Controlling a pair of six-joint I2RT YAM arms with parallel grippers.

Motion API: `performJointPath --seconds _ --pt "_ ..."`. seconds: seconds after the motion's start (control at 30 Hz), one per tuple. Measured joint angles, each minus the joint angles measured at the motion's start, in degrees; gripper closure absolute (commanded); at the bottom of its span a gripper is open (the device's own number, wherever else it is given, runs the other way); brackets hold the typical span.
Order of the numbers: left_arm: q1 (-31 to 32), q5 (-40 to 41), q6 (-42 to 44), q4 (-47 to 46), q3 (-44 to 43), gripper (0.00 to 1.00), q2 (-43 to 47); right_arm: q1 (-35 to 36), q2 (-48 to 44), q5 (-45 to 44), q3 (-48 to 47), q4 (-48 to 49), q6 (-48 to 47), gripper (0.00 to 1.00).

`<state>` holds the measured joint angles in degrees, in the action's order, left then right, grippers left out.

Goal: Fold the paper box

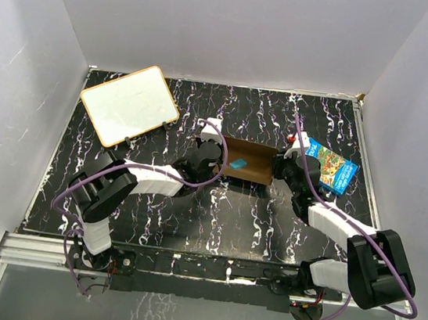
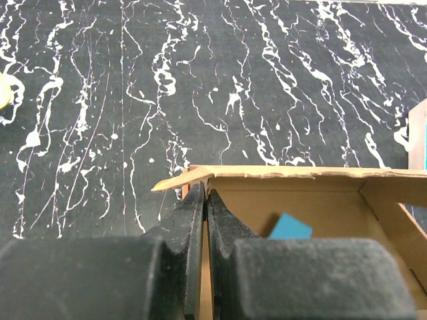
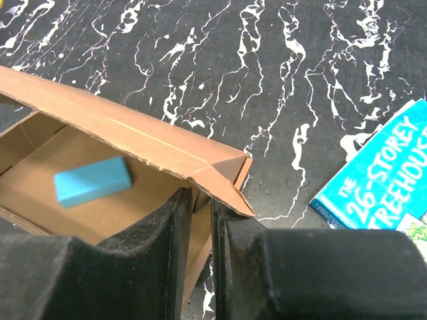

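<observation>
The paper box (image 1: 250, 158) is a brown cardboard tray with raised walls, lying in the middle of the black marbled table. A small blue block (image 1: 238, 164) lies inside it. My left gripper (image 1: 220, 163) is at the box's left end. In the left wrist view the left gripper (image 2: 205, 193) is shut on the thin end wall of the box (image 2: 300, 200), beside the blue block (image 2: 290, 228). My right gripper (image 3: 200, 197) straddles the right end wall of the box (image 3: 133, 133). Its jaws stand a narrow gap apart, wider than the cardboard, under a folded corner flap.
A white board with an orange rim (image 1: 129, 105) lies at the back left. A blue printed book (image 1: 330, 167) lies just right of the box, close to my right wrist, and shows as (image 3: 380, 187). White walls enclose the table on three sides.
</observation>
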<state>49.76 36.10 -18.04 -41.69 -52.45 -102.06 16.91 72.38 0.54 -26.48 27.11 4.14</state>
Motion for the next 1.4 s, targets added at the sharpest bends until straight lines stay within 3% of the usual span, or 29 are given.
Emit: performJointPath --seconds 0.77,1.4 --pt "2.6 0.2 -0.4 2.0 4.8 1.00 3.8 0.3 -6.6 4.0 0.0 -11.8 -6.0 0.68" --pt "3.3 0.2 -0.5 2.0 5.7 1.00 3.8 -2.2 -13.4 6.9 -1.2 -21.5 -14.1 0.48"
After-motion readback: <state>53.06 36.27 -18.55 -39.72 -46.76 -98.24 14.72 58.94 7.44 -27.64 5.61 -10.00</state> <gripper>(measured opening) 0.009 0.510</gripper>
